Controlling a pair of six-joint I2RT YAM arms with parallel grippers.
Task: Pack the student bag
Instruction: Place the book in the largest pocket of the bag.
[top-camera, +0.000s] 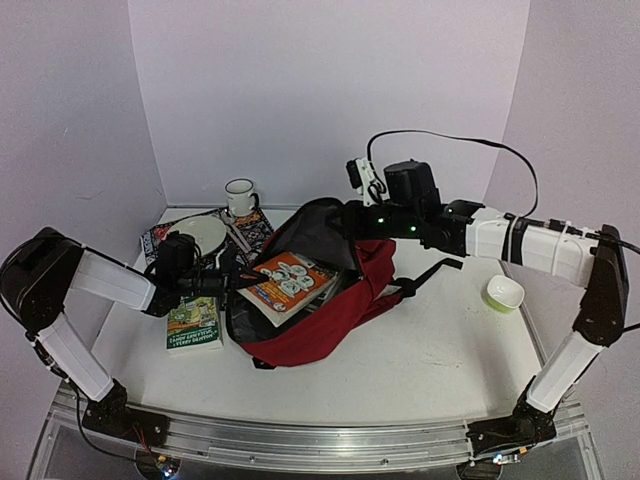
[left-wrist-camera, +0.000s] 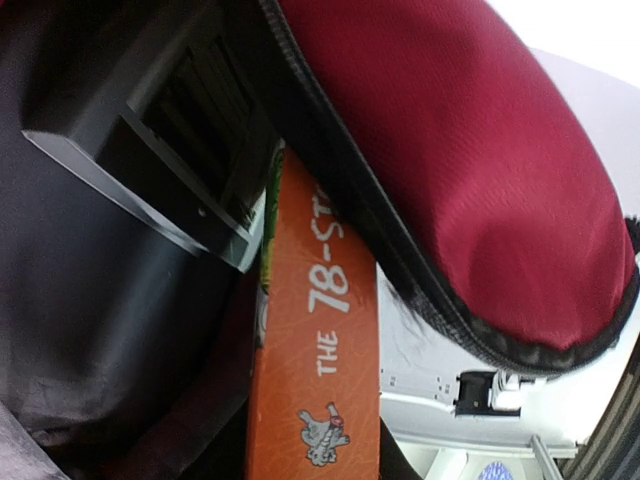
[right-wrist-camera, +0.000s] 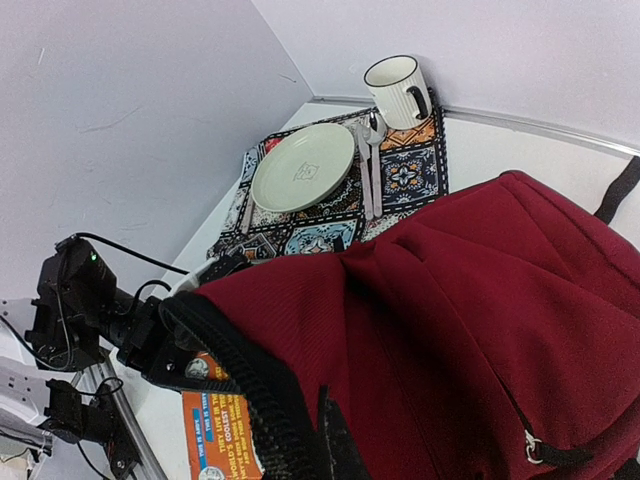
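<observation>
Got the red backpack (top-camera: 330, 320) slumped in the middle of the worktop (top-camera: 430, 370), mouth gaping toward the left arm with grey lining on show. Spotted an orange book (top-camera: 290, 285) poking out of the opening. Found the right fingers (top-camera: 346, 216) pinched fully closed on the top flap at the far edge, holding it up. Found the left fingers (top-camera: 232, 282) tucked in at the left rim, on either side of the orange book's spine, holding the book. Also seeing a green book (top-camera: 193, 325) flat on the worktop just left of the backpack, under the left arm. Further back, seeing a patterned mat (right-wrist-camera: 410, 170) with a plate (right-wrist-camera: 303, 167) and spoon (right-wrist-camera: 368, 165) on it, mug (right-wrist-camera: 398, 90) at its far corner. Noticed a small green bowl (top-camera: 503, 293) off to the right, well apart from the backpack.
</observation>
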